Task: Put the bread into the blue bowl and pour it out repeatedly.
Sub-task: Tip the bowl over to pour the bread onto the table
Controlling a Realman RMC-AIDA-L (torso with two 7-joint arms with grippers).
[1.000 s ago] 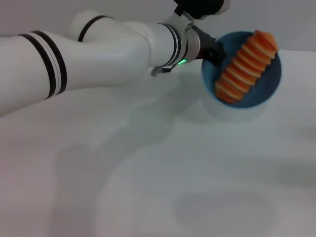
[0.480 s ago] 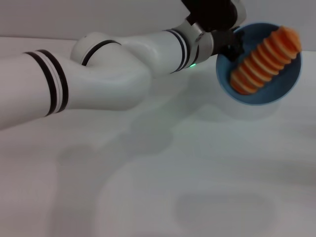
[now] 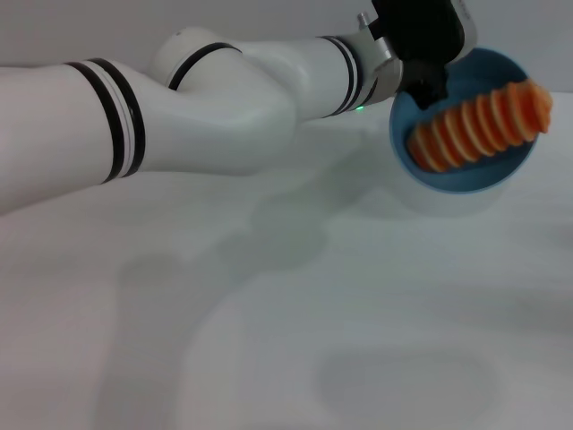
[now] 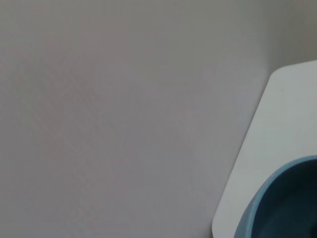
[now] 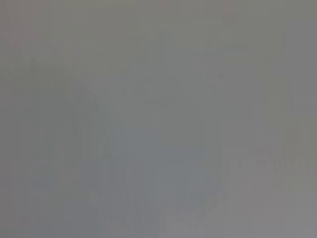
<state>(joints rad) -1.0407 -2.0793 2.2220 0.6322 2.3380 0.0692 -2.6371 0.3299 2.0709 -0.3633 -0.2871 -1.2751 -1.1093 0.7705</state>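
Table [image 3: 269, 340]: you see only bare white surface nearest the camera.
Change: compared with a second ago, the blue bowl [image 3: 430, 175] sits higher and is tipped further toward the camera — you are entering the pour.
Bread [image 3: 479, 125]: it lies striped side up inside the bowl, its far end poking over the rim.
Left gripper [image 3: 428, 85]: clamped on the bowl's rim at its far-left edge — the jaws look nearly closed on the wall.
Right arm: not visible.
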